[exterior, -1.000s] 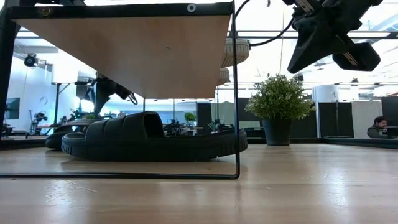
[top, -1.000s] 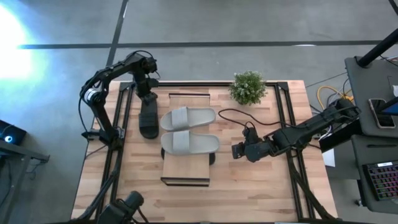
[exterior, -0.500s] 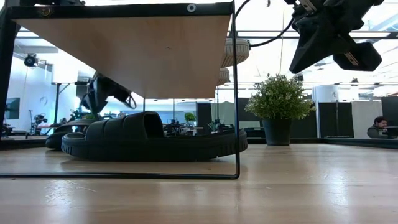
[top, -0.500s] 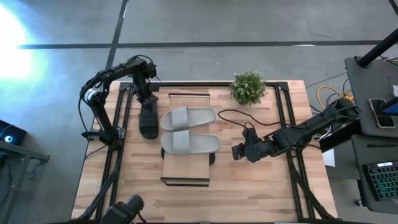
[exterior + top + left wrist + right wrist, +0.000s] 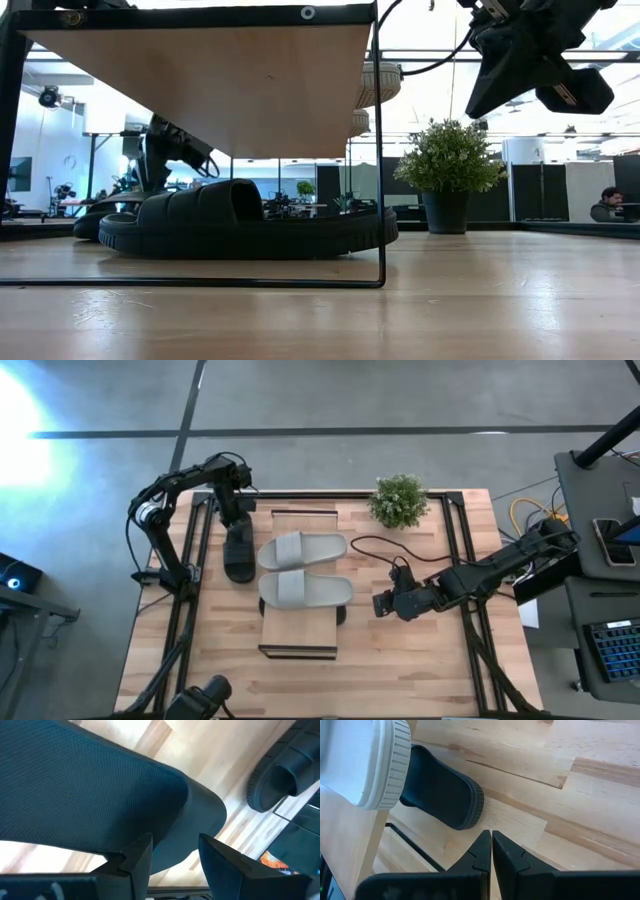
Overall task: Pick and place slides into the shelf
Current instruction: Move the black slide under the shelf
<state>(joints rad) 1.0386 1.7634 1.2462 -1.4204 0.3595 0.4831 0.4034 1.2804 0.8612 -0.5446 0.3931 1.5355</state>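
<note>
Two light grey slides (image 5: 303, 550) (image 5: 305, 591) lie side by side on the shelf's plank top (image 5: 300, 635). One black slide (image 5: 240, 225) rests on its sole on the table under the shelf. The other black slide (image 5: 238, 555) lies flat on the table left of the shelf. My left gripper (image 5: 237, 518) is over that slide's far end, fingers part open. My right gripper (image 5: 383, 603) is shut and hovers above the table right of the shelf, touching nothing. My left gripper has the black slide's far end (image 5: 175, 845) below its two open fingers (image 5: 137, 855), coming from above and pointing down. The slide's sole lies on the table (image 5: 100, 218); the gripper hides part of its far end in the high view.
A potted plant (image 5: 399, 500) stands at the table's far edge, right of the shelf. A black cable (image 5: 375, 545) runs across the table from the plant toward the right arm. Dark frame rails (image 5: 190, 590) border the table on the left and right.
My left gripper has come down and a little toward the near edge, over the far end of the black slide beside the shelf. The slide has stayed on the table.
</note>
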